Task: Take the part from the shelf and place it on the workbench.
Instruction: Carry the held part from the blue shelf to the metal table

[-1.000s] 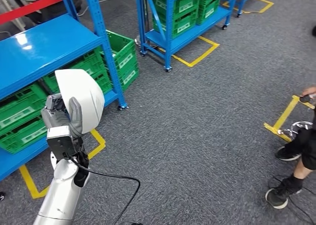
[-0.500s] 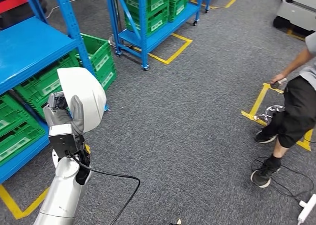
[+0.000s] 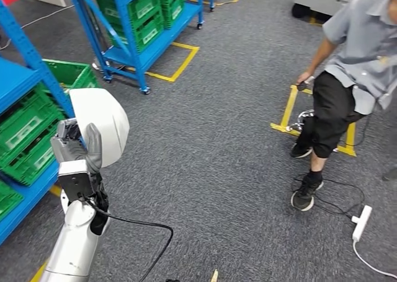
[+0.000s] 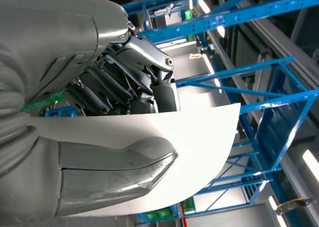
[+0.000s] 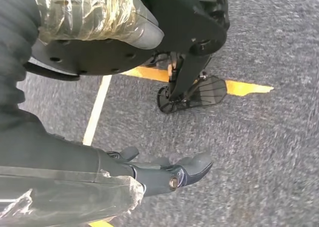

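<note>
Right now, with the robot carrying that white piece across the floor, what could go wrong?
Three risks stand out. The left hand holds the big white part by one edge only, so it might slip out. A person is crouched close by on the carpet, possibly in the robot's way. A cable and a white power strip lie on the floor near that person, and the robot's feet could catch on them.

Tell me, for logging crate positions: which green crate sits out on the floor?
The green crate beside the near blue shelf's post; the others sit inside shelves.
</note>
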Controlling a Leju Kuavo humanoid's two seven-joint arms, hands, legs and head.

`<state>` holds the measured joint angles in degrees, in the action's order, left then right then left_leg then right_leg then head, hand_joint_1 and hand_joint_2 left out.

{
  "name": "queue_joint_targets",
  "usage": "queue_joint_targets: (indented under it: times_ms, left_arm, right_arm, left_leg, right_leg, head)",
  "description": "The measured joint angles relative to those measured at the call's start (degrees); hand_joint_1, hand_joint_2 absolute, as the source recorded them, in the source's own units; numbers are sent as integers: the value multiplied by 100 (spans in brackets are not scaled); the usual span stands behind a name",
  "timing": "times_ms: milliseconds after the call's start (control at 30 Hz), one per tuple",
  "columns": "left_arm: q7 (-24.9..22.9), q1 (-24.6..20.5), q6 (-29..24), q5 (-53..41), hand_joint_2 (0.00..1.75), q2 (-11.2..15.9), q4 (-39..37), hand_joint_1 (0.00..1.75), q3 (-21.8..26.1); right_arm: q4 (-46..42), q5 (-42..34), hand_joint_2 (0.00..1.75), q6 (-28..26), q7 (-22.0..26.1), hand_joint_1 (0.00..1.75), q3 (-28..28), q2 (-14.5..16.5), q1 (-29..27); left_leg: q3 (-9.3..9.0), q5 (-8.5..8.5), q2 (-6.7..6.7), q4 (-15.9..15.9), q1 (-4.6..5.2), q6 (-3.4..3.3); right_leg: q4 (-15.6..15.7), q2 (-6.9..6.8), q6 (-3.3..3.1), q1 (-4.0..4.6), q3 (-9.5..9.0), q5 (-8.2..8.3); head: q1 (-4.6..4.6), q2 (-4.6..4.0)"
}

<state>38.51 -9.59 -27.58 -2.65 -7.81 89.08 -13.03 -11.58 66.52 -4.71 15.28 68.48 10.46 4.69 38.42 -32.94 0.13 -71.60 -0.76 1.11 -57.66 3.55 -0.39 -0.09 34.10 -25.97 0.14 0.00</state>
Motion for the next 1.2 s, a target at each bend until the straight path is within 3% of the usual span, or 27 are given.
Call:
queue_joint_targets:
  times_ms: [67,133,167,233,300,367,433,467,533,600,667,733,767,800,867,933,967,1033,1100,1167,1200]
  left_arm:
    - [0,2,-1,-10,175,15,16,175,13]
    - [2,9,-1,-26,175,27,36,175,28]
    - [3,15,-1,-32,175,30,41,175,36]
    - [5,21,-1,-37,175,26,49,175,48]
    - [7,21,-1,-40,175,19,70,175,61]
    - [7,38,-3,-53,175,16,90,175,72]
    - [6,60,-9,-78,175,17,91,175,82]
    - [5,68,-15,-88,175,15,91,175,85]
    - [4,73,-29,-98,175,7,92,175,93]
    - [4,74,-38,-98,175,-1,92,175,107]
    - [1,80,-49,-98,175,-5,92,175,118]
    - [-3,87,-70,-98,175,-15,93,175,125]
    - [-3,89,-84,-98,175,-20,95,175,129]
    - [-2,90,-97,-98,175,-21,98,175,135]
    - [-1,109,-116,-98,175,-15,103,175,151]
    - [-2,142,-122,-98,175,-4,105,175,180]
    - [-4,154,-122,-97,175,-1,105,175,193]
    - [-6,154,-122,-96,175,4,105,175,210]
    - [-7,147,-124,-95,175,8,105,175,223]
    - [-8,148,-125,-96,175,10,108,175,234]
    - [-8,147,-126,-98,175,8,109,175,238]
  right_arm:
    - [0,-1,175,6,0,0,1,1,0]
    - [0,-1,175,8,0,0,2,1,10]
    - [0,-1,175,8,0,0,1,1,7]
    - [0,-2,175,8,-1,0,0,1,-21]
    - [0,-3,175,8,-2,0,1,0,-40]
    - [0,-6,175,9,-3,0,1,1,-26]
    - [0,-11,175,10,-5,0,0,1,-15]
    - [0,-13,175,11,-9,0,1,1,-18]
    - [0,-16,175,12,-15,0,2,1,-28]
    - [0,-16,175,12,-17,0,2,-1,-18]
    - [0,-16,175,13,-17,0,2,-1,0]
    - [0,-16,175,11,-17,0,2,-1,-7]
    - [0,-16,175,9,-17,0,2,1,-16]
    - [0,-16,175,7,-17,0,2,1,-21]
    - [0,-14,175,3,-17,0,2,3,-12]
    - [0,-9,175,3,-19,0,2,3,2]
    - [0,-7,175,5,-21,0,2,3,1]
    - [0,-1,175,10,-30,0,2,3,-8]
    - [0,5,175,15,-48,0,2,3,-6]
    - [0,9,175,19,-64,0,2,3,2]
    - [0,10,175,20,-70,0,2,3,-1]
  left_leg:
    - [-305,395,-205,701,-37,-2]
    - [-495,507,-407,1137,-64,-23]
    - [-514,477,-428,1183,-58,-48]
    - [-520,488,-311,1216,-51,-120]
    - [-533,504,-174,1243,-53,-202]
    - [-537,494,-22,1249,-28,-254]
    - [-539,481,145,1249,-4,-272]
    - [-543,474,222,1248,3,-276]
    - [-565,452,362,1248,12,-269]
    - [-594,420,479,1244,35,-235]
    - [-608,399,587,1242,55,-186]
    - [-629,380,682,1251,47,-129]
    - [-628,334,626,1212,35,-100]
    - [-588,238,505,1089,26,-73]
    - [-326,-87,176,495,14,-46]
    - [20,-313,49,-169,14,-36]
    - [106,-271,35,-286,14,-33]
    - [-7,111,-14,85,8,-39]
    - [-301,469,-279,790,-30,-49]
    - [-448,535,-494,1147,-50,-68]
    - [-458,517,-490,1185,-44,-88]
  right_leg:
    - [-49,159,33,-3,8,-19]
    - [-100,290,88,-5,58,-31]
    - [-108,348,123,-11,88,-23]
    - [-111,396,188,-31,153,-14]
    - [-366,145,238,-19,307,-162]
    - [-1058,-195,270,-14,643,-504]
    - [-1686,-300,286,-25,955,-729]
    - [-1731,-314,286,-27,976,-696]
    - [-1168,-405,258,-19,664,-376]
    - [-398,-688,200,40,230,-134]
    - [-113,-812,146,102,74,-106]
    - [-84,-664,91,103,72,-74]
    - [-59,-596,63,89,60,-56]
    - [-34,-528,35,70,44,-39]
    - [-10,-386,2,42,21,-23]
    - [-13,-213,-7,38,17,-23]
    - [-16,-120,-7,38,12,-24]
    - [-33,60,3,28,-4,-29]
    - [-76,220,39,18,6,-49]
    - [-102,355,104,2,66,-47]
    - [-102,420,141,-8,98,-33]
  head:
    - [0,0]
    - [6,0]
    - [7,0]
    - [7,0]
    - [48,0]
    - [86,0]
    - [85,0]
    - [87,0]
    - [87,0]
    - [85,0]
    - [80,0]
    - [78,0]
    - [72,-1]
    - [61,-1]
    - [28,-1]
    - [14,0]
    - [13,0]
    - [14,0]
    - [16,0]
    - [17,0]
    - [18,0]
